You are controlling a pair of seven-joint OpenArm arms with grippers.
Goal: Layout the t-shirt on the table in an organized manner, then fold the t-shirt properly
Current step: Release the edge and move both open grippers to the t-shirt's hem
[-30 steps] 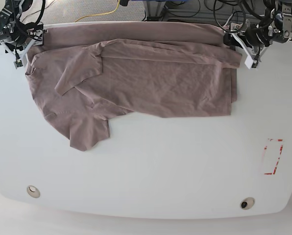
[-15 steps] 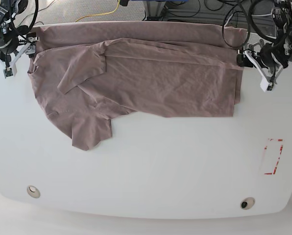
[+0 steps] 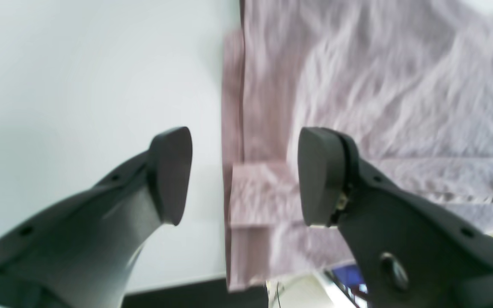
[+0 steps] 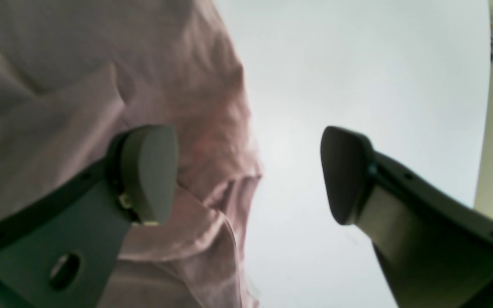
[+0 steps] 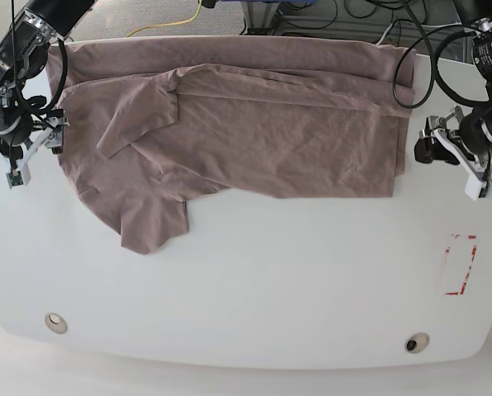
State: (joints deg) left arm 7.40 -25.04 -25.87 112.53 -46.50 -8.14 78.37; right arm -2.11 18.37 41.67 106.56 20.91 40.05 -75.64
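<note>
One t-shirt (image 5: 246, 124) lies folded lengthwise across the far half of the table (image 5: 271, 289). Two grippers flank it, left gripper (image 5: 452, 161) and right gripper (image 5: 27, 157), both with jaws wide, holding nothing.

No readable text, only a red dashed rectangle mark (image 5: 461, 264) on the table (image 5: 271, 280)

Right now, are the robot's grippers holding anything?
Nothing: left gripper and right gripper are open beside the mauve-brown knit t-shirt.
</note>
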